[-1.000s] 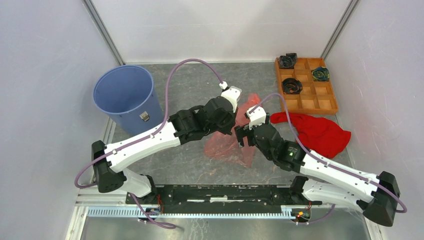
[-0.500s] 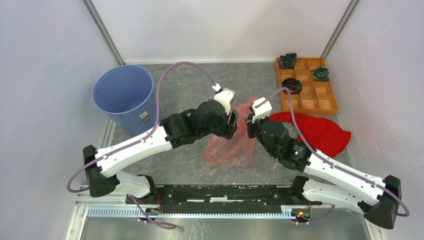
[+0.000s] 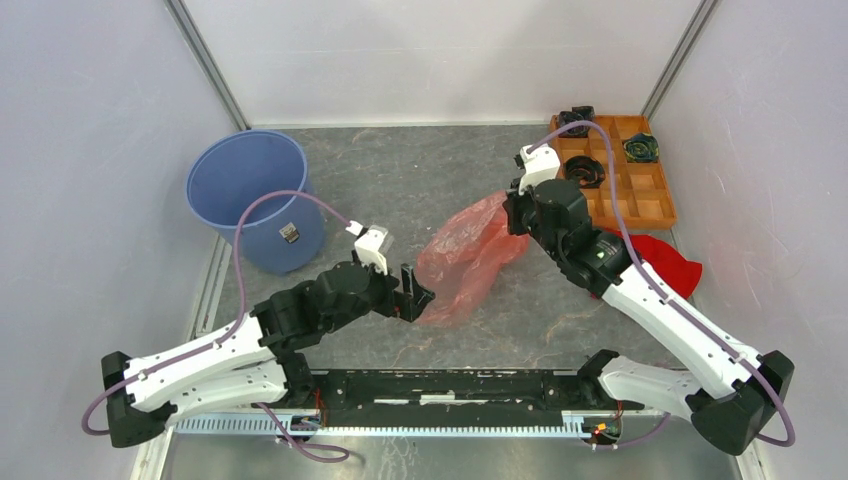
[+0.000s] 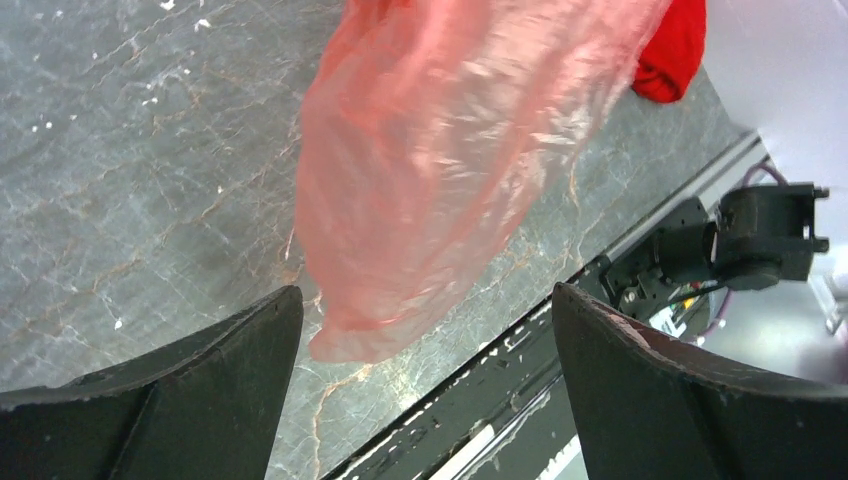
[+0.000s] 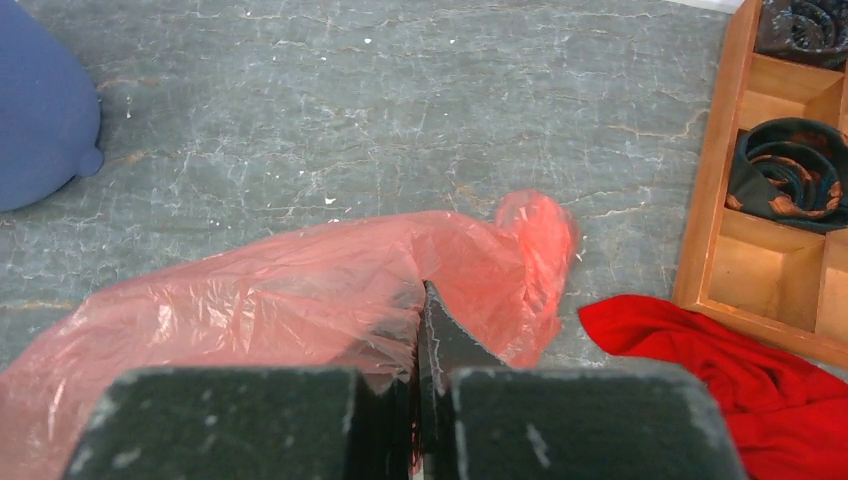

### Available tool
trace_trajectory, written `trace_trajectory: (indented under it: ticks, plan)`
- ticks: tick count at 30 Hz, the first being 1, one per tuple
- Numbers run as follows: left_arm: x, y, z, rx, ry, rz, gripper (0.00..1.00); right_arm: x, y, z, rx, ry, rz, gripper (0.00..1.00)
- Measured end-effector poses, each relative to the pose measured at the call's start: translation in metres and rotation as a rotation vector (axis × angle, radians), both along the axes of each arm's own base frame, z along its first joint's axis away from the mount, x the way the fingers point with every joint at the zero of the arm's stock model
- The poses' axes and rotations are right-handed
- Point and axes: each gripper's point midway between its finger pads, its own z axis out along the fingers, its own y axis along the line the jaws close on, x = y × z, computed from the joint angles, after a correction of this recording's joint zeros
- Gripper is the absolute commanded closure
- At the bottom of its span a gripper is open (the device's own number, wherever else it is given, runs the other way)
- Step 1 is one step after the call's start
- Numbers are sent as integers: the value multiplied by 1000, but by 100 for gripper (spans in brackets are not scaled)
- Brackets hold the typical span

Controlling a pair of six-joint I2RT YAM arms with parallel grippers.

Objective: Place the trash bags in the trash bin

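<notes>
Pinches the trash bag [image 3: 462, 252] in the closed right tool [image 3: 514, 214], long axis running toward the spread left tool [image 3: 417, 298], trash bin [image 3: 258, 246] well apart leftward.

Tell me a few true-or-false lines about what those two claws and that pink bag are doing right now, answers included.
1. The right claw is shut on the pink plastic bag. True.
2. The left claw grips the bag too. False: it is open and holds nothing.
3. The bag is inside the blue bucket. False: it hangs over the table, apart from the bucket.
4. A red cloth lies beside the orange tray. True.
</notes>
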Motion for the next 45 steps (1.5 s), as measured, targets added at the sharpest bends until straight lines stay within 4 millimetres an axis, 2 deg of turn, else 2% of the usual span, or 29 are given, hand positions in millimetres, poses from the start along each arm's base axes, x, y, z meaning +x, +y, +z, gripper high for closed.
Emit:
trace_trajectory:
  ticks: [3, 8, 10, 15, 20, 23, 27, 29, 31, 35, 37, 39, 41, 42, 43, 44, 45]
  plan:
    - [1, 6, -12, -27, 24, 54, 0, -1, 1, 3, -1, 12, 21, 100]
    - [6, 11, -54, -7, 89, 138, 0, -1, 2, 20, 20, -4, 40, 100]
    - [5, 11, -64, -19, 105, 151, 0, 0, 1, 26, 29, -13, 41, 100]
    - [2, -2, -78, -106, 109, 106, 0, 0, -1, 39, 41, -24, 44, 100]
    - [-2, -13, -83, -172, 104, 56, 7, 0, 0, 57, 64, -46, 57, 100]
    - [0, -19, -86, -180, 104, 53, 26, -1, 1, 60, 70, -49, 66, 100]
    - [14, -22, -97, -132, 129, 97, 69, -2, 1, 58, 74, -50, 73, 100]
    - [24, -20, -98, -119, 141, 135, 82, -5, -1, 49, 68, -55, 73, 100]
    - [42, -13, -93, -117, 141, 198, 87, -9, -9, 24, 41, -45, 59, 99]
    - [90, 14, -78, -150, 141, 356, 97, -15, -34, -62, -78, 67, 0, 100]
    - [122, 29, -71, -160, 164, 434, 98, -12, -45, -103, -145, 161, -26, 100]
    - [157, 32, -61, -166, 193, 481, 98, 0, -49, -120, -168, 218, -40, 100]
    - [199, 24, -40, -177, 226, 489, 98, 22, -45, -114, -177, 255, -45, 100]
    - [215, 19, -28, -185, 232, 484, 98, 36, -41, -101, -183, 265, -46, 100]
    - [234, 10, -6, -206, 223, 466, 98, 58, -33, -75, -170, 240, -43, 100]
    - [249, 3, 18, -229, 205, 440, 98, 84, -21, -35, -138, 171, -33, 100]
    - [262, -3, 53, -257, 164, 409, 98, 103, -10, 11, -98, 83, -17, 100]
